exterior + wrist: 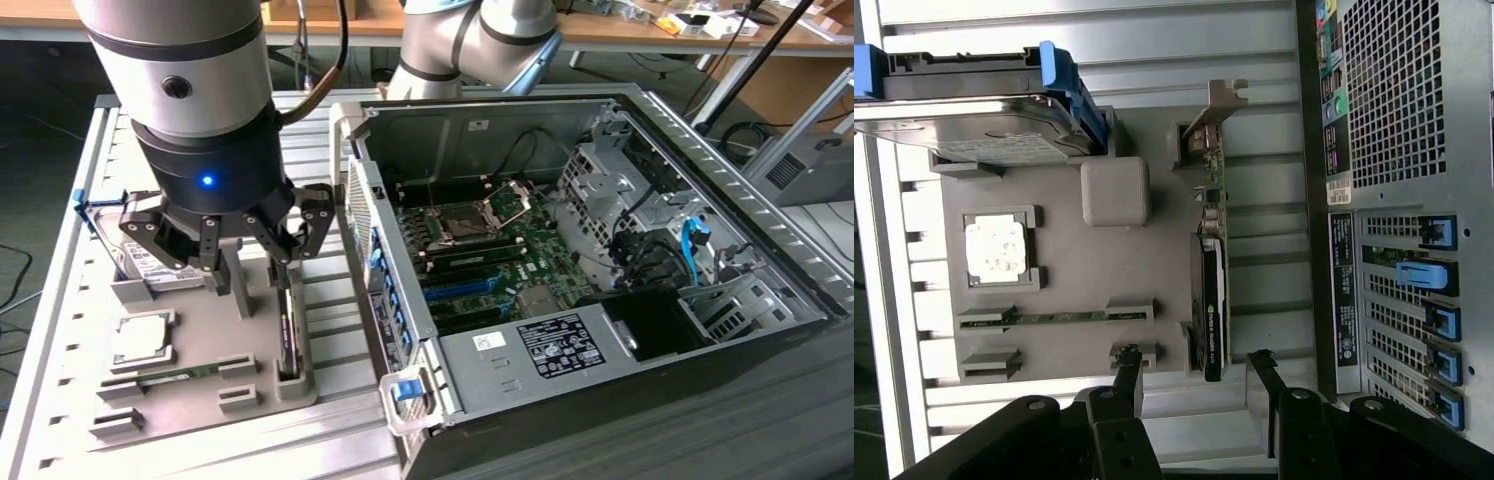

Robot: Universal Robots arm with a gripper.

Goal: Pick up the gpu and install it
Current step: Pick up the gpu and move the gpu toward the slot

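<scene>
The gpu (284,325) is a thin dark card standing on its edge in a slot of the grey holder tray (187,405), next to the computer case. In the wrist view the gpu (1209,275) runs lengthwise, with its silver bracket at the far end. My gripper (254,262) hangs just above the card and is open. The near end of the card lies between the two black fingertips (1129,365), with a gap on each side, and my gripper (1194,368) holds nothing.
The tray (1104,270) also carries a hard drive (974,115) with blue rails, a silver processor (1001,248) and a green memory stick (1054,318). The open computer case (441,130) lies at the exterior view's right, its motherboard (494,250) exposed. Blue slot latches (1439,275) line its rear.
</scene>
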